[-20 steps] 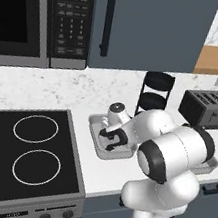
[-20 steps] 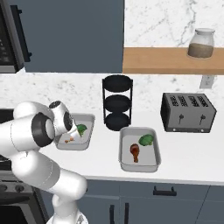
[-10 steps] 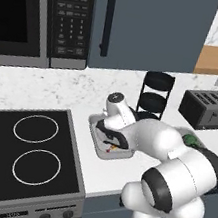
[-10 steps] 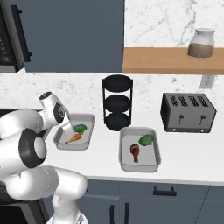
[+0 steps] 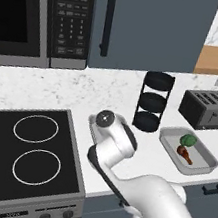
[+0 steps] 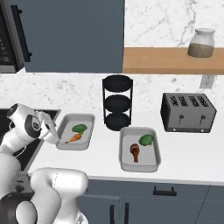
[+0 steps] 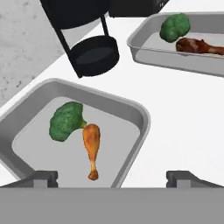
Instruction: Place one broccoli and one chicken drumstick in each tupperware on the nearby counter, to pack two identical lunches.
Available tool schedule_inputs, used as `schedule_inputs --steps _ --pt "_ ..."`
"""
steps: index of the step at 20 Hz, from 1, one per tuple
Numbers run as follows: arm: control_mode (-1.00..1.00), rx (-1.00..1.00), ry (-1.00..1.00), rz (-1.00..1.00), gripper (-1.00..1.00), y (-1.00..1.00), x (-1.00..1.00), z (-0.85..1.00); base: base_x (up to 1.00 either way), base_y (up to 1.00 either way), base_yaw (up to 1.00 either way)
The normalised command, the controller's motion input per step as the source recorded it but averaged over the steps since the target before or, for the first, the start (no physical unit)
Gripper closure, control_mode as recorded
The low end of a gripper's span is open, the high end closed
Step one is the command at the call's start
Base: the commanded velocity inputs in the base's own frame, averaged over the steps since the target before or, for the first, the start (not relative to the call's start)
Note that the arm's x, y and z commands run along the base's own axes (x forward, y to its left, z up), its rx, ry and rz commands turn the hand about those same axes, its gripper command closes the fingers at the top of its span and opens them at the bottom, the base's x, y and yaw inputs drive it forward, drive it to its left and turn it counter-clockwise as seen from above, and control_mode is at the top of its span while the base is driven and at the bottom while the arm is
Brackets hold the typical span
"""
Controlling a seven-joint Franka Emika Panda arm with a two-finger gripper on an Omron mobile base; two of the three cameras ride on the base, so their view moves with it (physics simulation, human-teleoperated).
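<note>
Hovering with jaws wide open and empty, the gripper [image 7: 111, 177] hung above the near tray [image 7: 131, 113], which held broccoli [image 7: 64, 120] touching an orange drumstick [image 7: 92, 146] on the white bench [image 7: 183, 109].

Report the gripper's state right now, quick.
Gripper: open, holding nothing; it hangs above the near tupperware, where the orange chicken drumstick and a broccoli lie.
</note>
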Motion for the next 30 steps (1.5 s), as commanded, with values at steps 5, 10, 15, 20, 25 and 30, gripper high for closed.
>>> schedule_inputs --steps 5,10,15,20,25,30 --pt "-1.0 -0.13 -0.22 0.02 -1.0 0.36 -0.52 0.12 0.0 0.0 0.0" --pt "-1.0 -0.01 -0.02 0.0 -1.0 0.04 -0.06 0.0 0.0 0.0 0.0" --pt "-1.0 -0.01 -0.08 0.0 -1.0 0.0 -0.26 0.04 0.0 0.0 0.0" --pt "-1.0 -0.14 -0.21 0.0 -1.0 0.21 -0.41 0.28 0.0 0.0 0.0" --pt "-1.0 -0.19 -0.1 0.0 -1.0 0.36 -0.29 0.26 0.0 0.0 0.0" --pt "-1.0 -0.18 -0.11 0.0 -1.0 0.3 -0.32 0.35 0.0 0.0 0.0"
